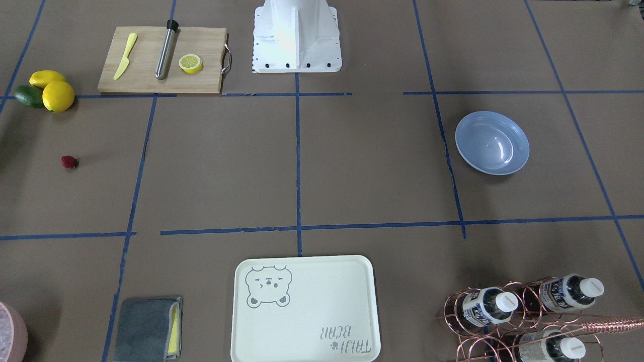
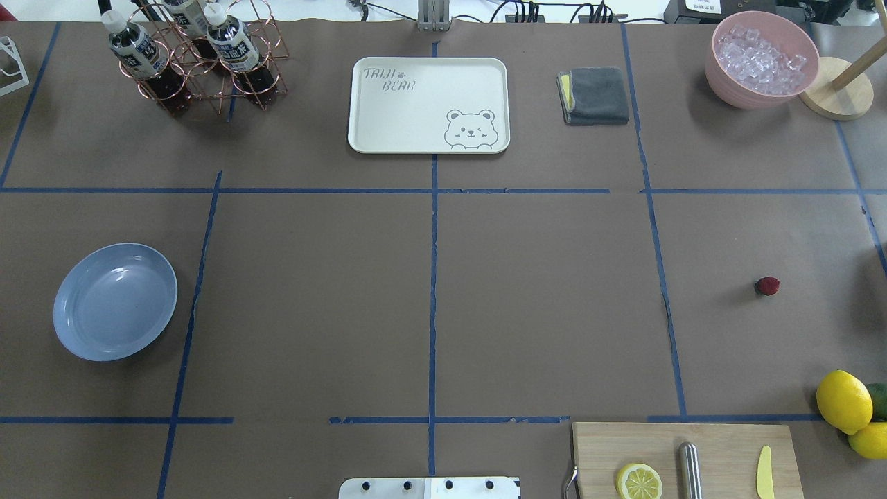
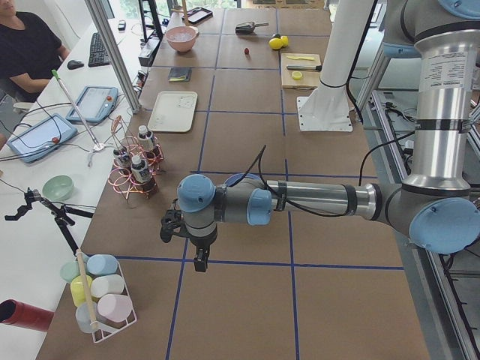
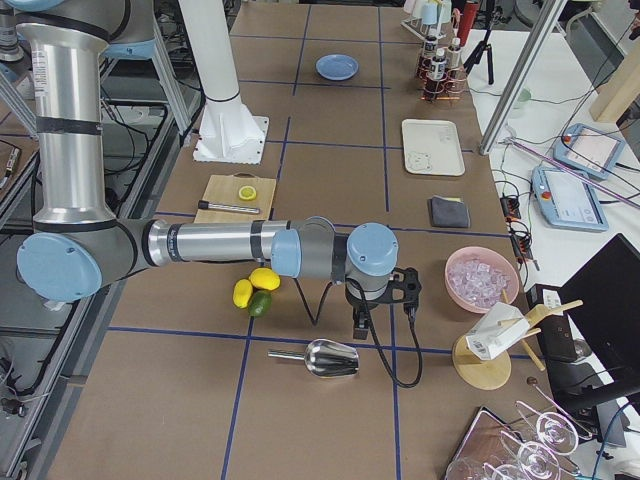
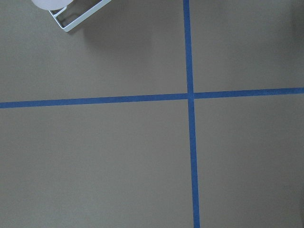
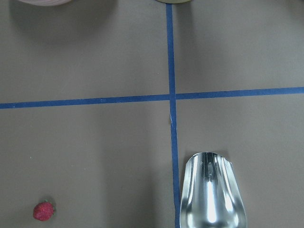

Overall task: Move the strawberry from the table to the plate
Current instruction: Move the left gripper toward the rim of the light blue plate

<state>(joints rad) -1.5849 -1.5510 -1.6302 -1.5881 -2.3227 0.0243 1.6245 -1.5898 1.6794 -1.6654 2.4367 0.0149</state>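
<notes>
1. The plate (image 2: 114, 301) lay far left on the table (image 2: 540, 312), well apart from the fruit.
2. The strawberry (image 2: 767, 285) sat alone at right, apart from the lemons (image 2: 843, 400).
3. The right gripper (image 4: 358, 330), whether parted or closed untellable, likely needed centring over the berry before descending.

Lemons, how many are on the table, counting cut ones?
3. The elongated lemon and the round lemon sit together beside the avocado. The lemon half lies on the cutting board. None appears hidden.
</notes>
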